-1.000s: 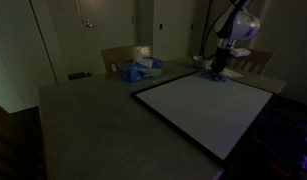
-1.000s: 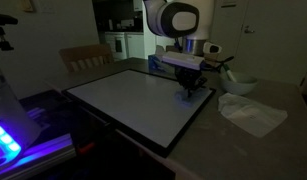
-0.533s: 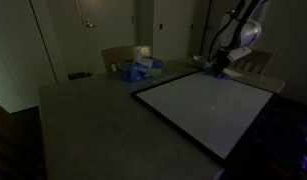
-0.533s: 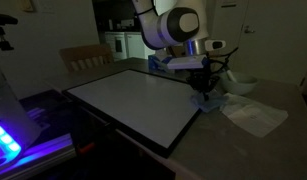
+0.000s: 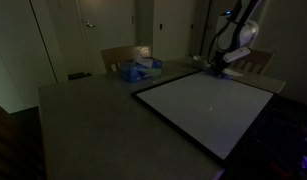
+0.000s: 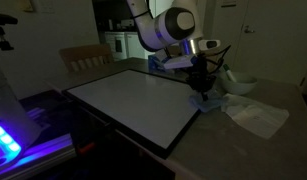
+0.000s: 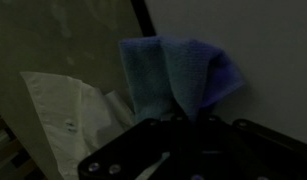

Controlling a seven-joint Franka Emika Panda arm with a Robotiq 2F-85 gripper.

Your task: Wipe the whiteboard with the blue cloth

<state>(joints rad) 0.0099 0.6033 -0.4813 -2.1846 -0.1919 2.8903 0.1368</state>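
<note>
Though dim, whiteboard (image 5: 208,106) on tabletop (image 5: 83,115)

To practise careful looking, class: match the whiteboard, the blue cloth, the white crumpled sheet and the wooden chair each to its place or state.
1 whiteboard
2 blue cloth
3 white crumpled sheet
4 wooden chair

A gripped by the pincer
B standing at the table's edge
C flat on the table, dark-framed
D lying on the table beside the board

Pairs: 1-C, 2-A, 3-D, 4-B
</note>
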